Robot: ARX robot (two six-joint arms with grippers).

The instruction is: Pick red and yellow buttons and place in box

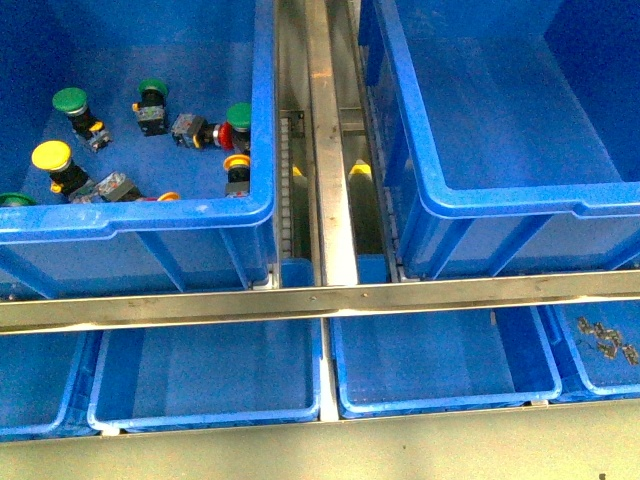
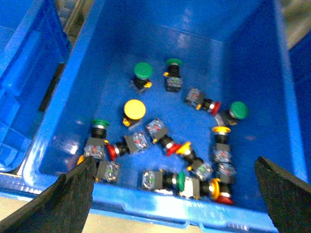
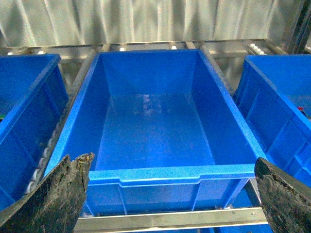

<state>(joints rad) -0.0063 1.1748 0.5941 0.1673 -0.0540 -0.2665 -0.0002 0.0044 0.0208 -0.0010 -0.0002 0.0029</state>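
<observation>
Spread wide and empty, my left gripper [image 2: 174, 165] hangs over the left crate [image 2: 58, 121], where the red and yellow buttons [image 2: 134, 108] lie jumbled among green ones [image 2: 143, 71]. My right gripper [image 3: 171, 160], equally agape, faces the empty box [image 3: 150, 175]. These buttons look light, hard and rigid. Their domed caps would likely slip, so I'd pinch the squarish body's flat sides.
</observation>
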